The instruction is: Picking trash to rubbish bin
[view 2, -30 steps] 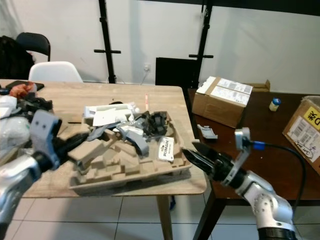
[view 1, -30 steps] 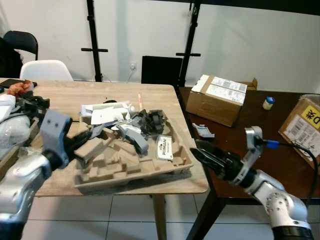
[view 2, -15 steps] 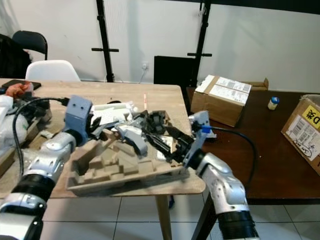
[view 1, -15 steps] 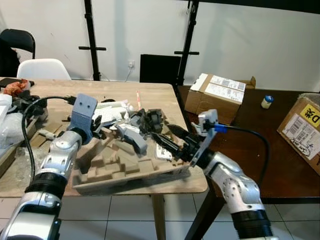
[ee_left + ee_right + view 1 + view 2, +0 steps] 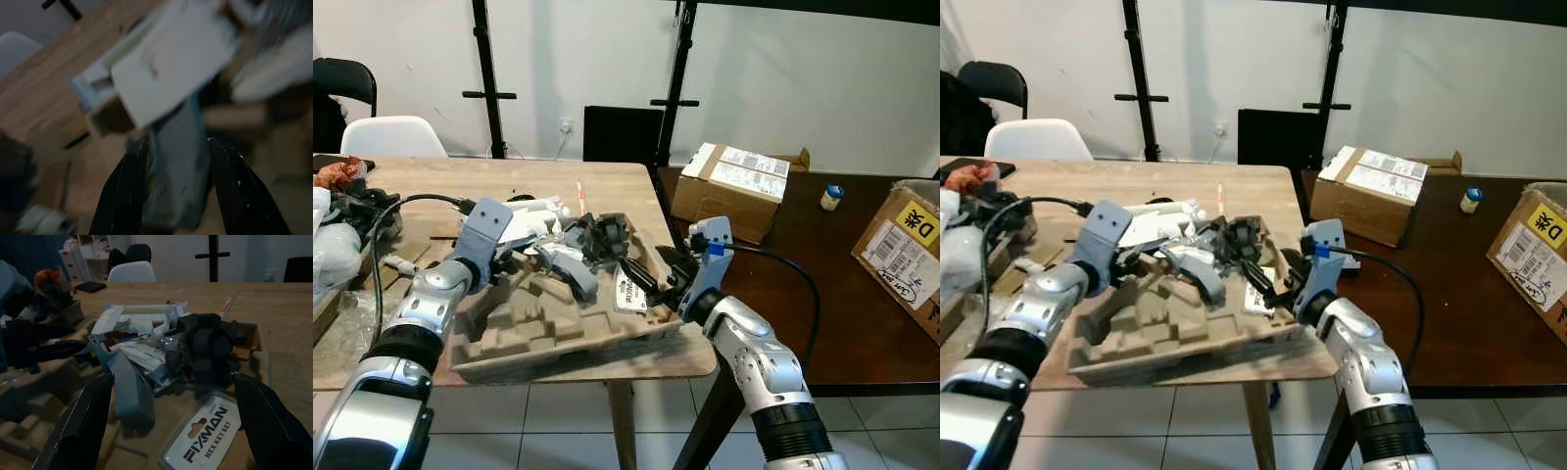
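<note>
Left gripper [image 5: 514,257], fingers parted and empty, straddles a grey plastic piece [image 5: 177,147] below a white card [image 5: 517,227] at the far left of a moulded pulp tray [image 5: 538,333] on the wooden table [image 5: 431,186]. Centre: black foam scraps [image 5: 604,235] among the trash. Right gripper [image 5: 646,282], spread wide and empty, hovers over a hex key pack [image 5: 208,433]. Best closed on one piece at a time, lifted clear of the tangle.

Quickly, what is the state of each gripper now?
Left gripper: open, holding nothing, over the trash in the tray.
Right gripper: open, holding nothing, near the hex key pack.
</note>
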Tool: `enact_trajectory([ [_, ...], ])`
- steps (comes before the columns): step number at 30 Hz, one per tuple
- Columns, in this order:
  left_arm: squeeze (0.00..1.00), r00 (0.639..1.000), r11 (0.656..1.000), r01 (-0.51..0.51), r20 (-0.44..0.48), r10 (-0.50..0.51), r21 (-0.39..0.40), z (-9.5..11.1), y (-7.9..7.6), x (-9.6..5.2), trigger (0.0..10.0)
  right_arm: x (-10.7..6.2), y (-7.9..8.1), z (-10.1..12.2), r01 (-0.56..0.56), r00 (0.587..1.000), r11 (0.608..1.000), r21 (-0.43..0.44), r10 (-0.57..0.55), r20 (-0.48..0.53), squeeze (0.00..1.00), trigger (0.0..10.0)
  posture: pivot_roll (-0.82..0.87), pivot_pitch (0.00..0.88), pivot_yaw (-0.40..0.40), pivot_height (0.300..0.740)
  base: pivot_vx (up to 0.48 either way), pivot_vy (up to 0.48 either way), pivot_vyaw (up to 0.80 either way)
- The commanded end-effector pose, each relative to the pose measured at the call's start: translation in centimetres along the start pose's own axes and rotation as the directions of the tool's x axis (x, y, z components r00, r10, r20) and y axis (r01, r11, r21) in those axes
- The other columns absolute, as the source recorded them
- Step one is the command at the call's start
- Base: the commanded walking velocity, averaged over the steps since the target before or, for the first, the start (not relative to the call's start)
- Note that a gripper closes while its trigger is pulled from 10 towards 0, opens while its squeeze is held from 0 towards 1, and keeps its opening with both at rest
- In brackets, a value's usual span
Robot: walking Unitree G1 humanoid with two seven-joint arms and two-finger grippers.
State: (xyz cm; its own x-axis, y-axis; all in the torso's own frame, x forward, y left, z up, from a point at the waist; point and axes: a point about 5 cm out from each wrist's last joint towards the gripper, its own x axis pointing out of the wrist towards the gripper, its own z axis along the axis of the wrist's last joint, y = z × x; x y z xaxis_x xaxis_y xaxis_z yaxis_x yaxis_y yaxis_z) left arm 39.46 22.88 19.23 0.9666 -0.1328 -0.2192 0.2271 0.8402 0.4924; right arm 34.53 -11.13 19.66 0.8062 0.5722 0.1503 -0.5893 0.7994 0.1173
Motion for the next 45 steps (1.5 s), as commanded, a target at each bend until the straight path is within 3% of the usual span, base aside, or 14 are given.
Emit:
enact_trajectory([
  [1, 0.0, 0.999, 0.998, 0.001, -0.038, 0.001, 0.069, -0.5, 0.1, 0.0, 10.0, 0.2, 0.2, -0.4, -0.009, 1.0, 1.0, -0.022, 0.008, -0.018, 0.0, 10.0, 0.06, 0.068, -0.041, 0.74, 0.0, 0.0, 0.0],
  [13, 0.0, 0.999, 0.994, 0.029, -0.041, -0.024, 0.103, -0.3, -1.8, 0.9, 10.0, 0.3, 0.2, -0.5, 0.013, 1.0, 0.999, -0.036, -0.013, -0.023, 0.0, 10.0, 0.05, 0.07, -0.04, 0.74, 0.0, 0.0, 0.0],
  [17, 0.0, 0.999, 0.985, -0.015, -0.042, 0.022, 0.171, 0.0, -2.1, 1.3, 10.0, 0.5, 0.1, -0.4, 0.028, 0.999, 0.999, -0.039, -0.029, -0.017, 0.0, 10.0, 0.05, 0.068, -0.034, 0.74, 0.0, 0.0, 0.0],
  [22, 0.0, 0.997, 0.978, -0.056, -0.041, 0.066, 0.2, 0.2, -1.9, 1.4, 10.0, 0.5, 0.0, -0.4, 0.029, 0.999, 0.999, -0.041, -0.03, -0.016, 0.0, 10.0, 0.05, 0.067, -0.034, 0.74, 0.0, 0.0, 0.0],
  [23, 0.0, 0.996, 0.976, -0.066, -0.045, 0.077, 0.209, 0.2, -1.9, 1.4, 9.8, 0.6, 0.1, -0.4, 0.028, 0.999, 0.999, -0.041, -0.029, -0.016, 0.0, 10.0, 0.05, 0.068, -0.032, 0.74, 0.0, 0.0, 0.0],
  [24, 0.0, 0.994, 0.971, -0.074, -0.057, 0.089, 0.226, 0.1, -1.8, 1.4, 6.7, 0.7, 0.2, -0.4, 0.02, 1.0, 0.999, -0.042, -0.021, -0.017, 0.0, 10.0, 0.05, 0.067, -0.031, 0.74, 0.0, 0.0, 0.0],
  [26, 0.0, 0.994, 0.97, -0.075, -0.063, 0.092, 0.232, 0.0, -1.8, 1.4, 6.7, 0.7, 0.3, -0.4, 0.018, 1.0, 0.999, -0.042, -0.018, -0.017, 0.0, 10.0, 0.05, 0.067, -0.031, 0.74, 0.0, 0.0, 0.0],
  [27, 0.0, 0.993, 0.97, -0.082, -0.067, 0.099, 0.23, 0.0, -1.7, 1.4, 1.7, 0.7, 0.3, -0.4, 0.016, 1.0, 0.999, -0.042, -0.016, -0.016, 0.0, 10.0, 0.05, 0.066, -0.03, 0.74, 0.0, 0.0, 0.0],
  [28, 0.0, 0.992, 0.969, -0.087, -0.069, 0.105, 0.229, 0.0, -1.6, 1.4, 1.7, 0.8, 0.4, -0.4, 0.014, 1.0, 0.999, -0.043, -0.015, -0.016, 0.0, 10.0, 0.05, 0.067, -0.03, 0.74, 0.0, 0.0, 0.0],
  [29, 0.0, 0.991, 0.97, -0.096, -0.071, 0.114, 0.225, -0.1, -1.5, 1.4, 0.0, 0.8, 0.4, -0.3, 0.013, 1.0, 0.999, -0.044, -0.014, -0.015, 0.0, 10.0, 0.05, 0.067, -0.03, 0.74, 0.0, 0.0, 0.0],
  [45, 0.0, 0.987, 0.979, -0.152, -0.022, 0.156, 0.138, 1.0, -0.2, 1.2, 0.0, 0.9, 0.2, -0.2, 0.015, 1.0, 0.999, -0.045, -0.016, -0.014, 0.0, 10.0, 0.05, 0.063, -0.03, 0.74, 0.0, 0.0, 0.0],
])
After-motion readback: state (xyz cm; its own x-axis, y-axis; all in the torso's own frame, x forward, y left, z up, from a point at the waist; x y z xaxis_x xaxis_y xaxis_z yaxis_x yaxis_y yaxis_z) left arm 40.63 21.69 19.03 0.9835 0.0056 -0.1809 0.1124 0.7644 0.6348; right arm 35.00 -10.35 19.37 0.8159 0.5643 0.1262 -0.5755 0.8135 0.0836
